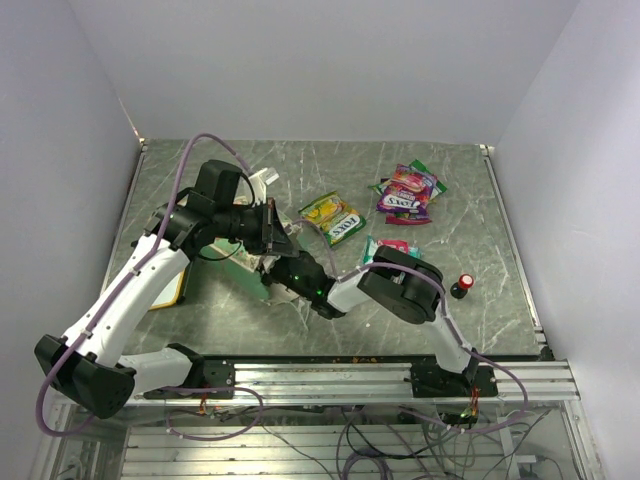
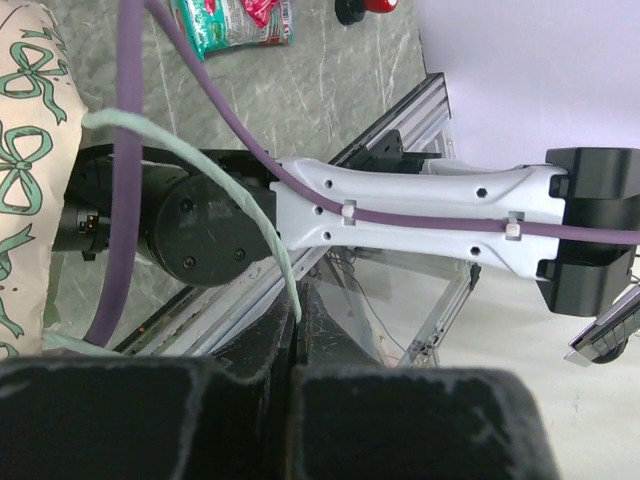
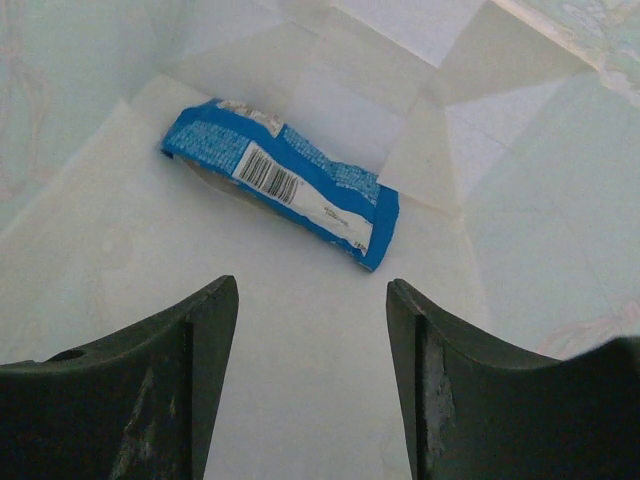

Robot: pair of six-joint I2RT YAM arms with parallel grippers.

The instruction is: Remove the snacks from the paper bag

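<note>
The paper bag (image 1: pixel 252 263) lies under both arms, left of centre; its cream front with green bows shows in the left wrist view (image 2: pixel 25 150). My left gripper (image 2: pixel 293 312) is shut on the bag's thin pale handle (image 2: pixel 285 270). My right gripper (image 3: pixel 312 290) is open inside the bag, just short of a blue snack packet (image 3: pixel 285 180) lying on the bag's inner wall. Outside the bag lie a yellow-green packet (image 1: pixel 332 217), pink-purple packets (image 1: pixel 405 190) and a teal-red packet (image 1: pixel 388 246) (image 2: pixel 235 22), partly behind the right arm (image 1: pixel 400 285).
A small red-topped black button (image 1: pixel 463 285) stands right of the right arm. A wood-framed board's edge (image 1: pixel 178 291) shows under the left arm. White walls close the table at the left, back and right. The metal rail (image 1: pixel 330 375) runs along the near edge.
</note>
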